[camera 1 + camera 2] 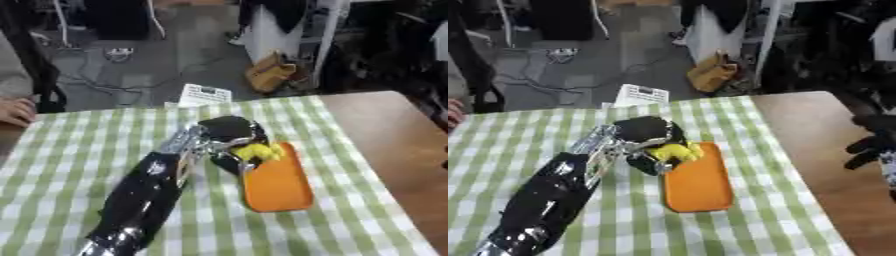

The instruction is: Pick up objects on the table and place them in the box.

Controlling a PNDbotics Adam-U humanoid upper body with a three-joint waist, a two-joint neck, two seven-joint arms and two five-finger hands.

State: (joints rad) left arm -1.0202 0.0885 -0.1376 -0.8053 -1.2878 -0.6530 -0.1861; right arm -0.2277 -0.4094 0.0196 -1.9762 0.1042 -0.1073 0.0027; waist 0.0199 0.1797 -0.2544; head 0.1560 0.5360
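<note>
My left hand reaches in from the lower left over the green checked cloth. Its fingers are curled round a small yellow object, held just above the far-left end of an orange box. The box is a flat, shallow orange tray lying lengthwise on the cloth, and its inside looks bare. My right hand hangs at the right edge of the right eye view over the bare wooden table, dark fingers spread and holding nothing.
The bare brown tabletop lies right of the cloth. A white printed sheet lies at the table's far edge. A person's hand rests at the far left edge. Beyond the table are floor, cables and a yellow-brown bag.
</note>
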